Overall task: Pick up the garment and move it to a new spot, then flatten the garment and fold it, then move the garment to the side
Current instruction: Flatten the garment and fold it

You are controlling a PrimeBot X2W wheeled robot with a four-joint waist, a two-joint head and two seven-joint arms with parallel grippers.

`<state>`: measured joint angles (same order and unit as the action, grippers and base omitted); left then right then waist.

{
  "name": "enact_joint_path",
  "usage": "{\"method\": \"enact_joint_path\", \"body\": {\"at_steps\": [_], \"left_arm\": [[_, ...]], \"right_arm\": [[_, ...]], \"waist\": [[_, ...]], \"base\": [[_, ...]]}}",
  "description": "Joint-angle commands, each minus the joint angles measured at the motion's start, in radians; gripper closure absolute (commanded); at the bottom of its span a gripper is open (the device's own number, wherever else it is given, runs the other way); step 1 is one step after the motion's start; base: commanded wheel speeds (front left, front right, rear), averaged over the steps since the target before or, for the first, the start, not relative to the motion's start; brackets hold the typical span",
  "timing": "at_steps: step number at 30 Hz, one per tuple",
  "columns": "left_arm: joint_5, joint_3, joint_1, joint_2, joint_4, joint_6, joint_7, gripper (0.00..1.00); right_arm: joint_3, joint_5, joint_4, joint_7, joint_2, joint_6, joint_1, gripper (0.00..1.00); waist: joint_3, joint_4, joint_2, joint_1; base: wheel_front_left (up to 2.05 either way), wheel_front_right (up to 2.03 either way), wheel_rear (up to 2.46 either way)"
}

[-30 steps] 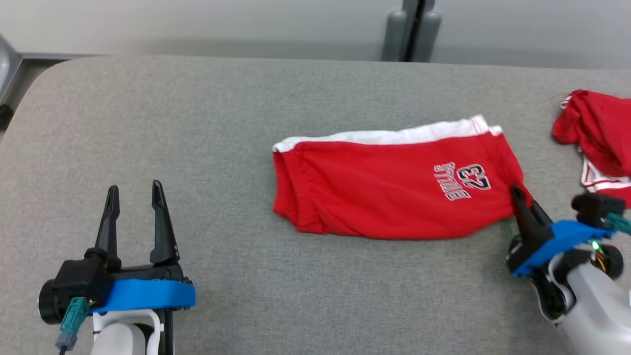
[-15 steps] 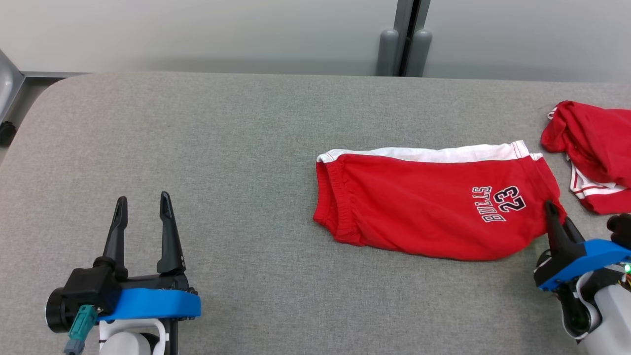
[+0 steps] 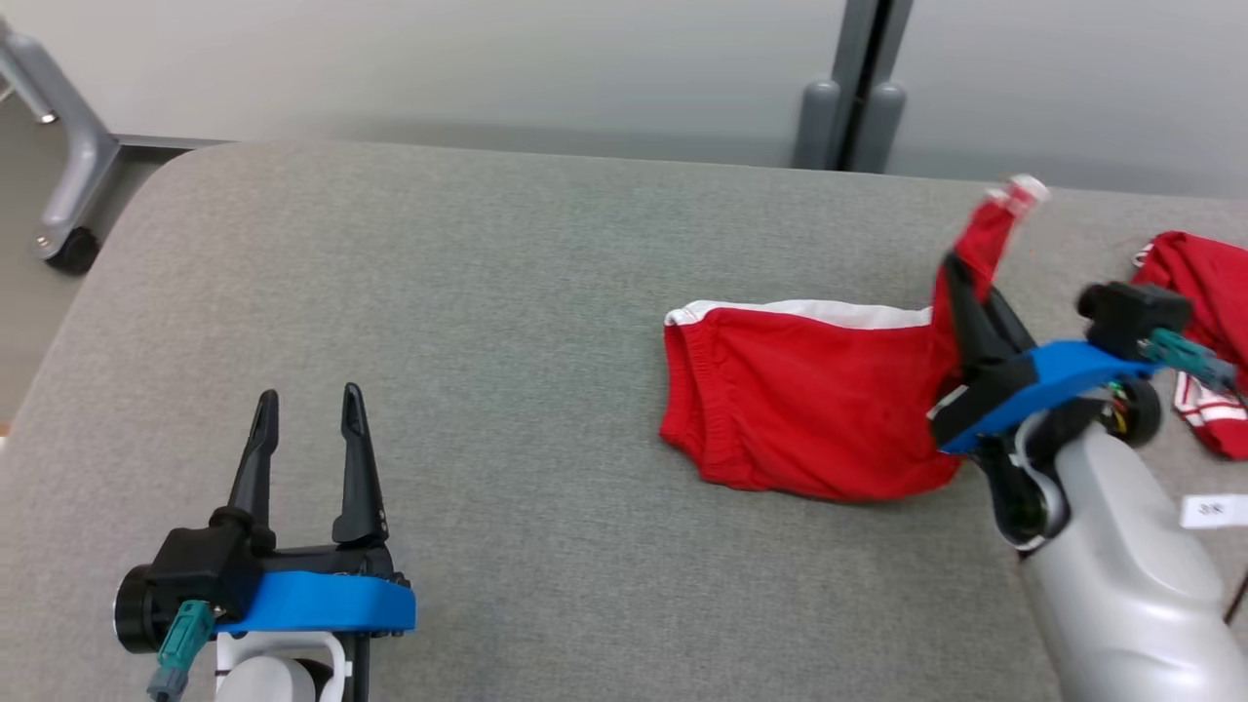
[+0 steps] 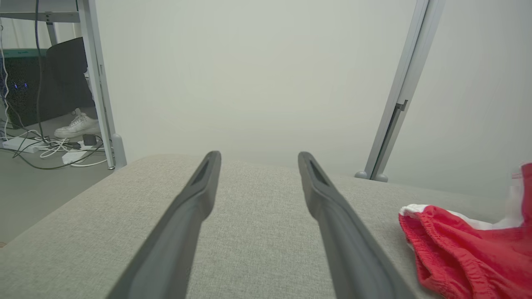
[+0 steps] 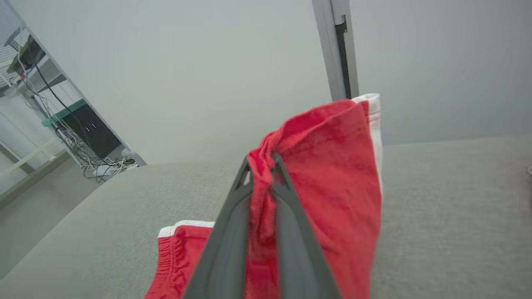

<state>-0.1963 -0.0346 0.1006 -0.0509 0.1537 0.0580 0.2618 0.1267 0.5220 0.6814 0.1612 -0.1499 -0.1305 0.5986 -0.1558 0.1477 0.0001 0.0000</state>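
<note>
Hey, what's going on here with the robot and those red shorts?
The robot's right claw is shut on one end of the red shorts and holds that end up off the grey table, while the elastic waistband end lies flat on the surface. The left claw is open and holds nothing, well to the left of the shorts. A second red garment lies bunched at the table's right edge, untouched.

Looks like a robotics lab: grey cloth-covered table [image 3: 487, 292], plain pale partition panels [image 4: 249, 83] on metal posts [image 4: 399, 104], tangled cables [image 4: 50, 145] on the floor [image 4: 41, 187] beside a dark computer box [image 5: 93, 133]
</note>
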Motion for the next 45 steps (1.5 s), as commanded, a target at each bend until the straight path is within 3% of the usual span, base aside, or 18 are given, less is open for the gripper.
{"method": "enact_joint_path", "body": {"at_steps": [1, 11, 25, 26, 27, 28, 38, 45], "left_arm": [[-0.006, 0.001, 0.009, 0.001, 0.001, -0.003, 0.004, 0.00], [-0.024, -0.025, -0.010, 0.001, 0.007, -0.015, 0.004, 0.00], [-0.033, -0.029, -0.010, 0.001, 0.003, -0.020, 0.004, 0.00], [-0.033, -0.030, -0.008, 0.001, 0.004, -0.020, 0.004, 0.00], [-0.032, -0.031, -0.006, 0.001, 0.005, -0.021, 0.004, 0.00], [-0.031, -0.032, -0.004, 0.001, 0.005, -0.021, 0.004, 0.00], [-0.015, -0.019, -0.002, 0.001, 0.017, -0.016, 0.004, 0.00], [0.007, -0.006, 0.000, 0.000, 0.024, -0.017, 0.004, 0.00]], "right_arm": [[0.010, -0.013, -0.004, -0.006, 0.012, -0.001, 0.013, 1.00], [0.172, -0.057, 0.015, -0.034, 0.077, -0.001, 0.004, 1.00], [0.359, -0.034, -0.007, -0.020, 0.073, -0.001, -0.114, 1.00], [0.367, -0.033, -0.008, -0.017, 0.075, -0.001, -0.117, 0.78], [0.376, -0.028, -0.009, -0.015, 0.076, -0.001, -0.117, 0.08], [0.380, -0.025, -0.009, -0.011, 0.077, -0.001, -0.116, 0.00], [0.360, -0.045, -0.055, 0.065, 0.053, -0.001, -0.118, 0.00], [0.213, -0.139, -0.183, 0.095, 0.003, -0.001, -0.173, 0.00]], "waist": [[-0.003, 0.011, -0.0001, 0.0000], [0.007, 0.075, -0.0001, 0.0000], [-0.005, 0.090, -0.0001, 0.0000], [-0.006, 0.088, -0.0001, 0.0000], [-0.008, 0.085, -0.0001, 0.0000], [-0.009, 0.083, -0.0001, 0.0000], [0.007, 0.020, -0.0001, 0.0000], [0.035, -0.067, -0.0001, 0.0000]], "base": [[0.00, 0.00, 0.00], [0.00, 0.00, 0.00], [0.00, 0.00, 0.00], [0.00, 0.00, 0.00], [0.00, 0.00, 0.00], [0.00, 0.00, 0.00], [0.00, 0.00, 0.00], [0.00, 0.00, 0.00]]}}
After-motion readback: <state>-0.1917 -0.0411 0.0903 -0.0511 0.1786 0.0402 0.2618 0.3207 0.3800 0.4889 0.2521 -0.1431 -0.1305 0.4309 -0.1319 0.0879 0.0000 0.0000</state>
